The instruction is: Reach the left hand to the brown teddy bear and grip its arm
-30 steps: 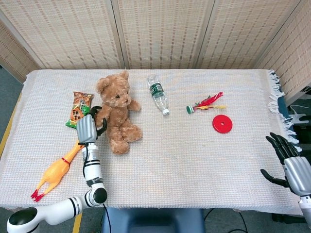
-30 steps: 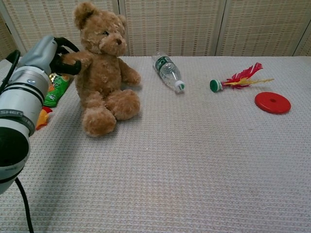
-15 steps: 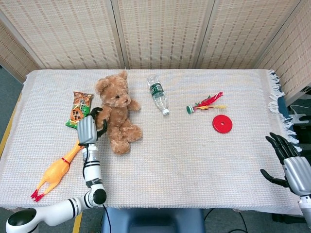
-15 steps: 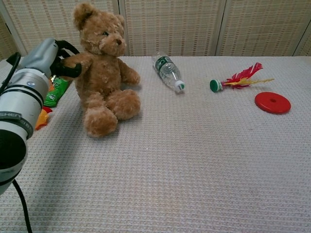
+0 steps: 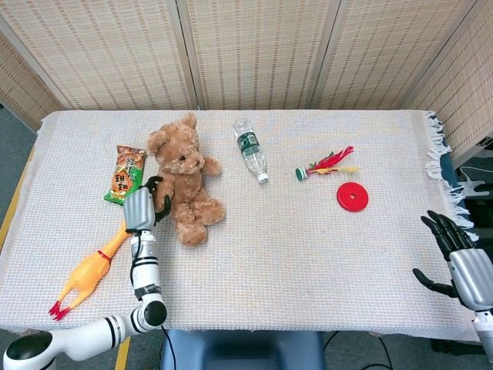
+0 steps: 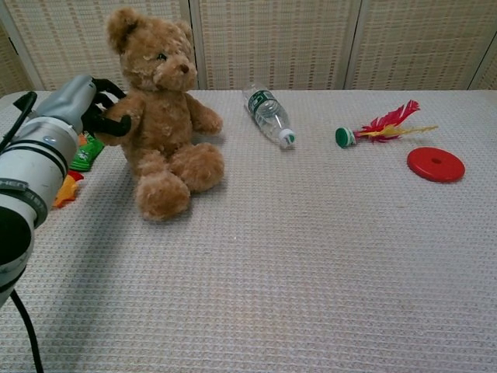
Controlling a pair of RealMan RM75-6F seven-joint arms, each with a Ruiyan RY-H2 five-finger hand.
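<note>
The brown teddy bear [image 5: 183, 181] [image 6: 165, 124] sits on the table left of centre, tilted a little toward the left. My left hand [image 5: 142, 204] [image 6: 87, 109] is at the bear's side, and its black fingers [image 6: 113, 123] wrap the bear's arm [image 6: 124, 113]. My right hand [image 5: 456, 248] hangs off the table's right front corner, fingers spread, holding nothing; the chest view does not show it.
A snack packet [image 5: 127, 173] and a yellow rubber chicken [image 5: 91, 267] lie left of the bear. A plastic bottle [image 5: 250, 149] [image 6: 268, 113], a red feathered shuttlecock [image 5: 326, 165] [image 6: 378, 124] and a red disc [image 5: 352, 196] [image 6: 436, 164] lie to the right.
My left hand has kept hold of the bear's arm and moved down a little. The bear has tipped and shifted left. The right hand has not moved.
</note>
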